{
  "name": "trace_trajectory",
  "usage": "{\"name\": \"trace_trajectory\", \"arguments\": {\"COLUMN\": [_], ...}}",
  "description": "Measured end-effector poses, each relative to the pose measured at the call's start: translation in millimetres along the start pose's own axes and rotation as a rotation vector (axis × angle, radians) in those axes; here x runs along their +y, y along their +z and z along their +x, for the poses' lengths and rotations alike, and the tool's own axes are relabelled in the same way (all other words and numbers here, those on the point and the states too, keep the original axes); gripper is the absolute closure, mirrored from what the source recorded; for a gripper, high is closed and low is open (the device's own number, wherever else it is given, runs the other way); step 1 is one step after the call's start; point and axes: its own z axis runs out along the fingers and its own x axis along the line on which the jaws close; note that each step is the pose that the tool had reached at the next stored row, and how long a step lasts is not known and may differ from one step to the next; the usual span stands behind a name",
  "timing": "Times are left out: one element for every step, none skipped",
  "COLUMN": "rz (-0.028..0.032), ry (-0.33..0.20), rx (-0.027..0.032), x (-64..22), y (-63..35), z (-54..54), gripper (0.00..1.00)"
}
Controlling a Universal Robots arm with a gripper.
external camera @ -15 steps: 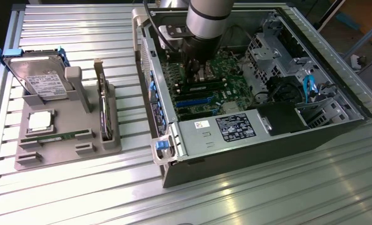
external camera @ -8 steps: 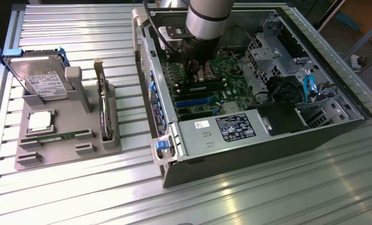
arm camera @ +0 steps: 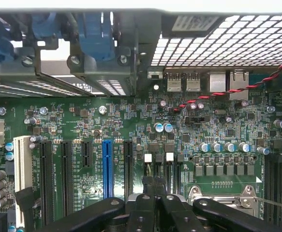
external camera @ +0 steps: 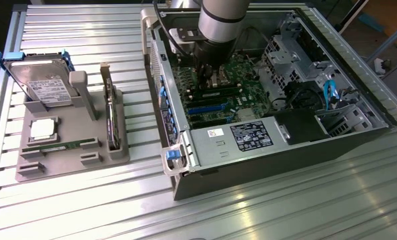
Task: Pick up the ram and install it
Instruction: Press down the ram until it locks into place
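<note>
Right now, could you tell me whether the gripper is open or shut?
Shut: the gripper fingers sit pressed together above the motherboard.

A robotics lab or assembly workshop: an open computer case (external camera: 278, 100) lies on a ribbed aluminium table (external camera: 84, 200), beside a grey fixture tray (external camera: 71, 160) presenting computer parts, under an industrial robot arm (external camera: 222, 20).

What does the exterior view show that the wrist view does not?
Exterior view alone: the tray beside the case, holding a hard drive, a silver chip and a ram stick. Wrist view alone: a red-black wire up close. Both: the motherboard, the blue slot and the gripper over it.
</note>
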Motion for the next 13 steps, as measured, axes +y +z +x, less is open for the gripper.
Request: {"name": "trace_trajectory", "arguments": {"rz": [0.0001,0.0002,0.0002,0.0001,0.0001,0.0001,0.0001,0.0001,0.0001,0.0001,0.0001,0.0001,0.0001], "ry": [0.0,0.0,0.0,0.0,0.0,0.0,0.0,0.0,0.0,0.0,0.0,0.0,0.0], "rx": [-0.0001,-0.0002,-0.0001,-0.0001,-0.0001,-0.0002,-0.0001,-0.0001,-0.0001,-0.0002,-0.0001,-0.0001,-0.0001], "x": [0.0,0.0,0.0,0.0,0.0,0.0,0.0,0.0,0.0,0.0,0.0,0.0,0.0], "y": [0.2,0.3,0.4,0.4,0.4,0.4,0.4,0.4,0.5,0.6,0.8,0.8,0.8], "z": [0.0,0.0,0.1,0.1,0.1,0.1,0.1,0.1,0.2,0.2,0.3,0.3,0.3], "gripper": [0.89,0.89,0.89,0.89,0.89,0.89,0.89,0.89,0.89,0.89,0.89,0.89,0.89]}}
